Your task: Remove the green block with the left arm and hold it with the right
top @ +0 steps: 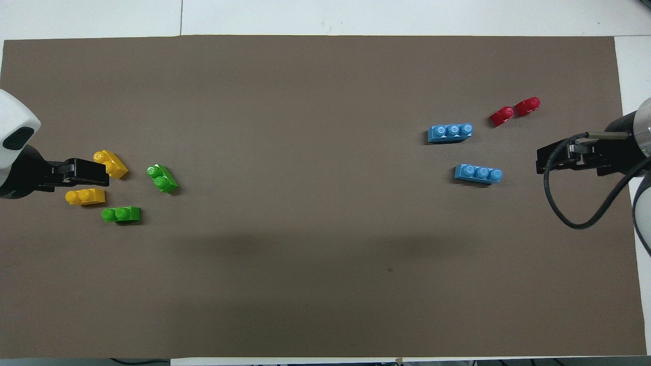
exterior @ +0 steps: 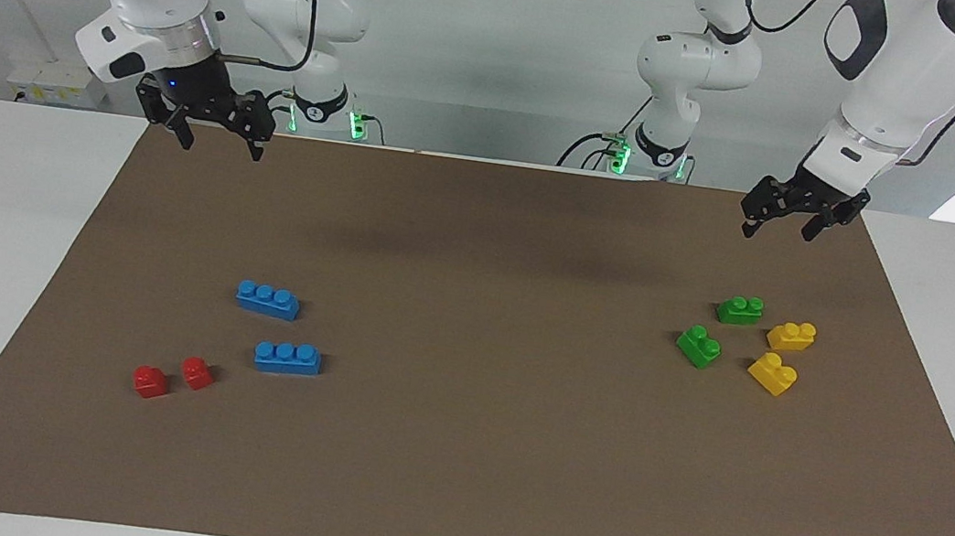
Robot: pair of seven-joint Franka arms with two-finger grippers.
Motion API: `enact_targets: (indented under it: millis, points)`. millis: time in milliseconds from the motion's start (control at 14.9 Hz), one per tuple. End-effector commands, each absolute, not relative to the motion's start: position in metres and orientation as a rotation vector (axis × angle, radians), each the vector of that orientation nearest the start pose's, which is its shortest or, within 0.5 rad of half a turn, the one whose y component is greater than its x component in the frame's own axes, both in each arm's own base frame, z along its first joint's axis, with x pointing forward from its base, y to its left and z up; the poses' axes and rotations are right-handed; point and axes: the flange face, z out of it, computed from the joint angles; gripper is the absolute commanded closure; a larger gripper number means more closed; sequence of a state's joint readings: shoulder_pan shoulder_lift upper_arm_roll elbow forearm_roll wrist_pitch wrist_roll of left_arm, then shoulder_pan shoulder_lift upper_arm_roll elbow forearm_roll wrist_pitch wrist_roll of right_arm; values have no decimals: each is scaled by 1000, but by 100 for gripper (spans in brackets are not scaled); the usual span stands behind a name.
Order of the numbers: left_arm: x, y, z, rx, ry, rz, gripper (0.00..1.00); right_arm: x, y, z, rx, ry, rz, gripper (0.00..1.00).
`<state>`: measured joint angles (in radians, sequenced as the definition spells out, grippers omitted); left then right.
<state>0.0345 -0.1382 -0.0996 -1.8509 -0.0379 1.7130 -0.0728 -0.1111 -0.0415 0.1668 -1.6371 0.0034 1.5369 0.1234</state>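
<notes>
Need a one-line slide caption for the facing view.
Both grippers, left and right, hang open above the mat; two green blocks lie untouched by yellow ones.

Both Franka arms hang raised above the table's robot end, wrists angled down. The left gripper (exterior: 780, 223) (top: 84, 172), on its plain white wrist, has its fingers spread and empty. The right gripper (exterior: 219, 144) (top: 552, 159), under a silver wrist ring, is likewise spread and empty.
</notes>
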Motion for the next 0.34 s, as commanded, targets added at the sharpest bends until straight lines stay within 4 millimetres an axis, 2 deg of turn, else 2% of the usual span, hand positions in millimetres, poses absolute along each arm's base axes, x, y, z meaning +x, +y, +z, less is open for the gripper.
enact_targets:
  millis: [0,269]
  points:
    - [518,-36,582,-3152,-4,-10,0,534,27,617,-3167,105,97,0]
    - [518,-36,582,-3152,-2,-10,0,532,29,617,-3166,132,95,0]
